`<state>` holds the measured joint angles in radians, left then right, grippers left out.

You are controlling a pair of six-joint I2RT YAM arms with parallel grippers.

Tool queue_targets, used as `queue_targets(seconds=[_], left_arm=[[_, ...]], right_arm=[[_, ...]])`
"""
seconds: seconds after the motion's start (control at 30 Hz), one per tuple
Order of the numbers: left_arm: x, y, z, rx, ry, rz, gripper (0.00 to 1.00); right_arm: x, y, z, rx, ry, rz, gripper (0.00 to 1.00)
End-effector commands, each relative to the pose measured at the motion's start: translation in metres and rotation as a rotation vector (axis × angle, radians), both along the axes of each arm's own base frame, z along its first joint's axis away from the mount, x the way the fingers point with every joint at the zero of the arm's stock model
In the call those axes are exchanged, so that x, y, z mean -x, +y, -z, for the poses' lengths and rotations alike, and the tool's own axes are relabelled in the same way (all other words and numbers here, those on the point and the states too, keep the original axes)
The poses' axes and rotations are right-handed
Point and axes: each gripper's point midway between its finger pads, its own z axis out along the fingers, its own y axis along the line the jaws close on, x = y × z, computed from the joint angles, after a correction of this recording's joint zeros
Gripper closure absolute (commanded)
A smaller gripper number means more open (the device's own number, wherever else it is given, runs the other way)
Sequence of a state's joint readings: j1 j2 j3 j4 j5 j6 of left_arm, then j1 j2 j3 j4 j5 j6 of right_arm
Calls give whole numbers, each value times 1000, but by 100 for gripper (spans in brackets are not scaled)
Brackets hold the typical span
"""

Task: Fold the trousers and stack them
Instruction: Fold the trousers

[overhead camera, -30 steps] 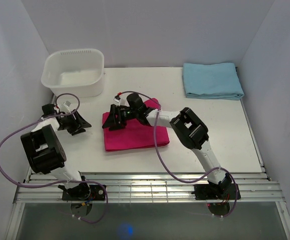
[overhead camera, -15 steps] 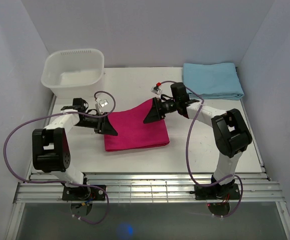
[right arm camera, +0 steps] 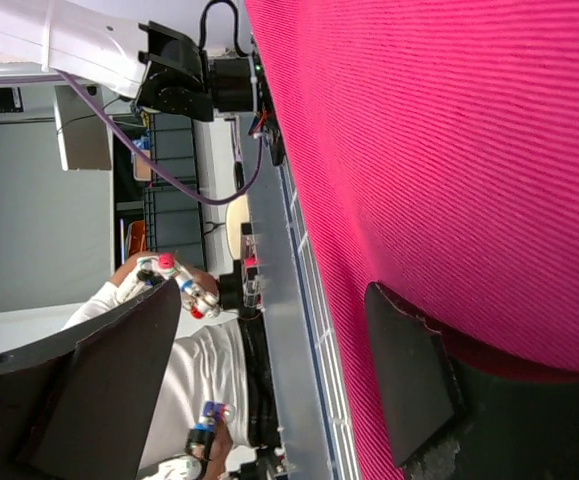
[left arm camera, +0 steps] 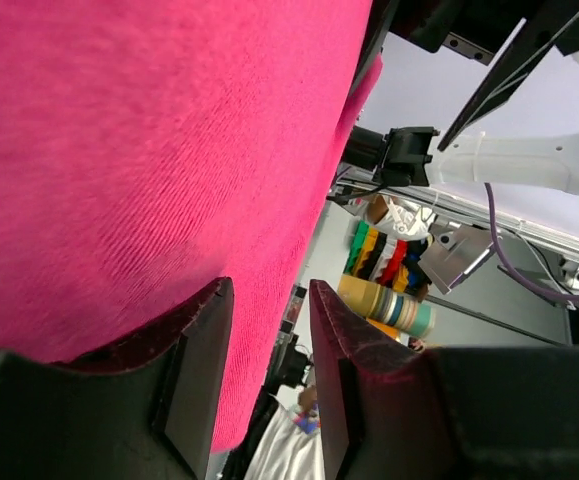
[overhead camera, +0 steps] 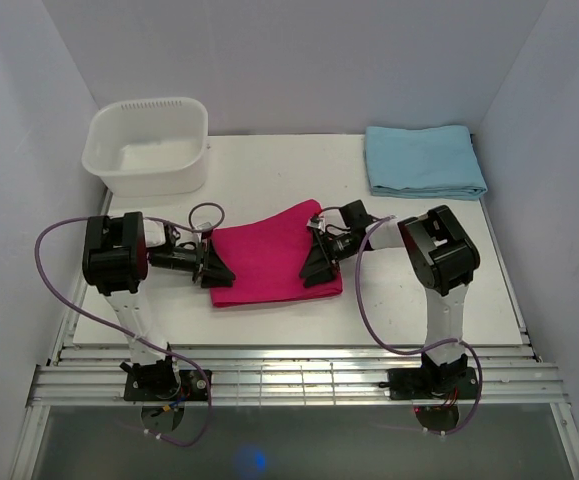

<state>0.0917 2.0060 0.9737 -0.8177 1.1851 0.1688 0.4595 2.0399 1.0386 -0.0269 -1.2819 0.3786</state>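
The trousers [overhead camera: 269, 258] lie folded into a magenta-pink slab in the middle of the table. My left gripper [overhead camera: 213, 268] sits low at their left edge, jaws open with a narrow gap. In the left wrist view the trousers [left arm camera: 149, 150] fill the upper left; one finger [left arm camera: 201, 370] overlaps the fabric edge, and the left gripper [left arm camera: 267, 300] has open background in its gap. My right gripper [overhead camera: 318, 264] is at the trousers' right edge. In the right wrist view it [right arm camera: 272, 300] stands wide open, one finger [right arm camera: 409, 385] against the trousers [right arm camera: 449, 150].
A white plastic tub [overhead camera: 149, 145] stands at the back left. A folded light blue cloth [overhead camera: 424, 160] lies at the back right. The metal rail [overhead camera: 289, 362] runs along the table's near edge. Side walls close in left and right.
The right gripper swept from the trousers' left side across to their right edge and came down. The left gripper moved in to the left edge, and its jaws narrowed.
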Motion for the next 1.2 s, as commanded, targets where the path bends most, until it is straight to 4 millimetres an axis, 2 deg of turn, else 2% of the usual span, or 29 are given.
queue_targets(seconds=[0.0, 0.03, 0.07, 0.1, 0.13, 0.17, 0.23, 0.27, 0.3, 0.33, 0.37, 0.43, 0.47, 0.5, 0.53, 0.57, 0.63, 0.67, 0.73, 0.8, 0.83, 0.9, 0.93, 1.0, 1.03, 1.07, 1.1, 1.13, 1.17], left_arm=[[-20, 27, 16, -171, -184, 35, 50], [-31, 27, 1, -155, -245, 39, 50], [-38, 24, -15, -117, -296, 37, 50], [-43, 23, -28, -102, -338, 37, 50], [-55, 23, -48, -97, -411, 34, 50], [-60, 23, -58, -89, -442, 26, 50], [-76, 21, -77, -74, -499, -10, 50], [-80, 21, -78, -72, -498, -27, 50], [-91, 21, -79, -72, -543, -41, 50], [-95, 20, -77, -61, -503, -68, 50], [-98, 19, -74, -50, -488, -79, 50], [-108, 17, -65, -42, -487, -88, 51], [-111, 17, -54, -34, -403, -115, 51], [-120, 19, -46, -56, -413, -130, 52], [-123, 20, -40, -60, -394, -141, 53], [-125, 20, -28, -60, -351, -153, 53], [-135, 25, -16, -69, -347, -179, 53], [-137, 26, -11, -67, -326, -194, 54], [-145, 36, 5, -85, -311, -227, 54], [-153, 46, 14, -104, -305, -253, 54], [-157, 56, 19, -123, -302, -277, 54], [-164, 67, 22, -159, -324, -284, 54], [-176, 75, 11, -174, -370, -287, 53], [-181, 75, -13, -163, -429, -255, 49], [-185, 72, -42, -174, -544, -221, 47], [-190, 69, -63, -189, -623, -199, 45], [-190, 69, -76, -239, -681, -177, 41], [-187, 58, -105, -283, -826, -117, 40], [-184, 52, -116, -321, -886, -84, 38]], right_arm=[[-20, -21, 33, 152, -18, 76, 20], [-24, -17, 16, 99, -45, 58, 21], [-41, -9, -12, 44, -126, 58, 21], [-51, -6, -29, 12, -180, 61, 21], [-63, -3, -44, -5, -241, 74, 21], [-81, 3, -71, -36, -326, 91, 21], [-109, 8, -89, -56, -437, 143, 20], [-122, 13, -96, -62, -442, 168, 19], [-131, 16, -96, -67, -455, 185, 19], [-146, 17, -95, -77, -492, 213, 19], [-152, 21, -81, -64, -416, 229, 19], [-166, 24, -73, -95, -413, 254, 20], [-169, 25, -53, -87, -369, 264, 20], [-173, 24, -32, -69, -312, 288, 21], [-174, 24, -33, -65, -296, 296, 21], [-179, 23, -15, -60, -277, 304, 21], [-190, 19, 1, -45, -236, 342, 22], [-197, 16, 18, -31, -217, 362, 22], [-218, 3, 34, -11, -193, 425, 24], [-237, -7, 35, -12, -204, 467, 25], [-246, -9, 29, -21, -233, 477, 25], [-253, -14, 20, -15, -262, 477, 25], [-257, -15, 3, -27, -302, 473, 25], [-256, -18, -24, -49, -342, 458, 25], [-253, -20, -36, -55, -355, 456, 24], [-246, -23, -63, -64, -425, 450, 24], [-244, -29, -73, -40, -448, 466, 24], [-231, -36, -97, -8, -451, 475, 24], [-218, -44, -88, 36, -460, 473, 24]])
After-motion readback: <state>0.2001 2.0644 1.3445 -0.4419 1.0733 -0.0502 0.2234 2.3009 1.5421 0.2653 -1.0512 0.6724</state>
